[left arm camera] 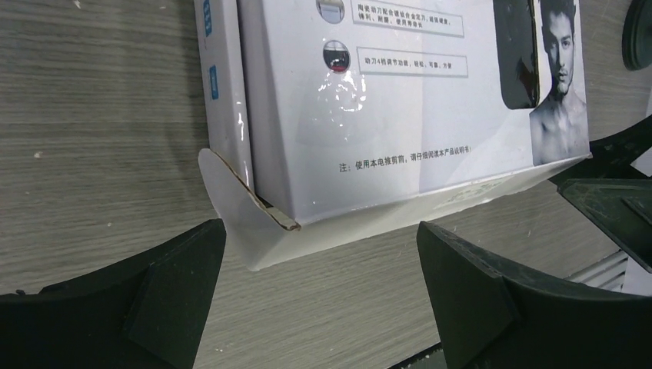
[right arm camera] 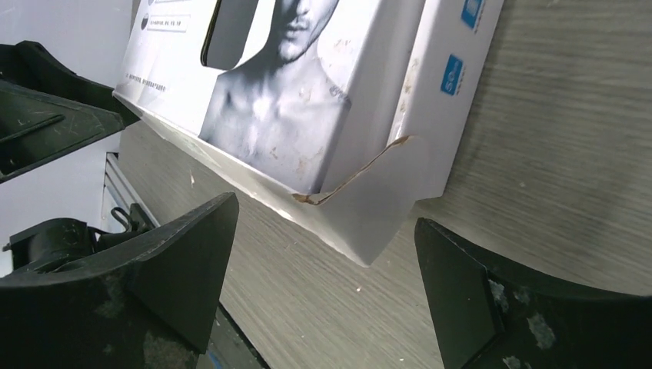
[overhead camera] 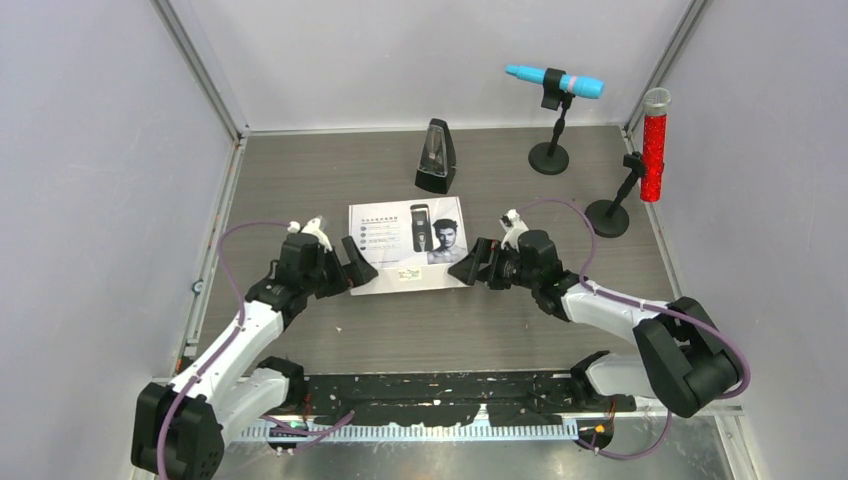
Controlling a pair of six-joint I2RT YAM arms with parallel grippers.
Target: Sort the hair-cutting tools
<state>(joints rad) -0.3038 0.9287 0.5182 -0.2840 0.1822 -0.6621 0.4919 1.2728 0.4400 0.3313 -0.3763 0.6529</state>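
Note:
A flat white clipper box [overhead camera: 408, 243] printed with a man's portrait and a black clipper lies shut on the table centre. The clipper, comb guards, cylinder, cable and bottle themselves are hidden or out of view. My left gripper [overhead camera: 360, 268] is open and empty at the box's near left corner, whose flap [left arm camera: 246, 223] sticks out between my fingers. My right gripper [overhead camera: 470, 268] is open and empty at the near right corner, where a flap [right arm camera: 384, 207] also stands out. The box is in the upper part of both the left wrist view [left arm camera: 384, 100] and the right wrist view [right arm camera: 300, 84].
A black pyramid metronome [overhead camera: 436, 157] stands behind the box. A blue microphone [overhead camera: 555, 81] and a red microphone [overhead camera: 654, 150] on round black bases stand at the back right. Grey walls enclose the table on three sides.

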